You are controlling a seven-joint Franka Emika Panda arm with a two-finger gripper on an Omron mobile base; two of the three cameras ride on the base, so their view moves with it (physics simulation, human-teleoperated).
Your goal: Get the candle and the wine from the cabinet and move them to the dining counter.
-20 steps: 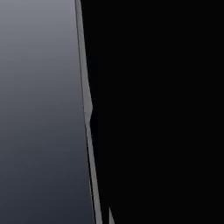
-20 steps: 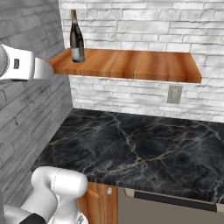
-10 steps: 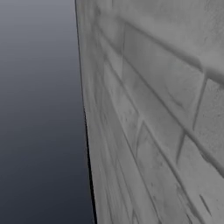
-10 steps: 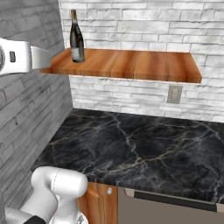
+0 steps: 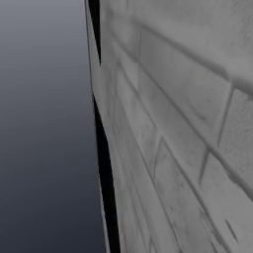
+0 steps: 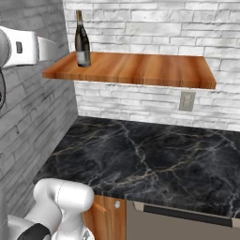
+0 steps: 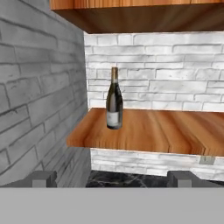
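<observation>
The wine (image 6: 83, 40) is a dark bottle with a pale label, standing upright near the left end of the cabinet (image 6: 140, 70), an orange-brown wooden wall shelf. In the hand view the wine (image 7: 114, 103) stands straight ahead on the cabinet (image 7: 153, 135), some way beyond my gripper (image 7: 113, 179). The two fingertips (image 7: 43, 178) stand far apart, open, with nothing between them. A white link of my arm (image 6: 23, 47) reaches in from the left at shelf height. The candle and the dining counter are out of view.
A grey brick side wall (image 6: 28, 131) stands close on the left, and also close in front of the left base camera (image 5: 173, 148). Below the shelf lies the wall-side black marble counter (image 6: 150, 154). A wall outlet (image 6: 186, 101) and a second wooden shelf (image 7: 144, 17) overhead.
My arm's white link has shifted slightly at the left edge of the right base view. The left base view has gone from black to brick wall. The wine has not moved.
</observation>
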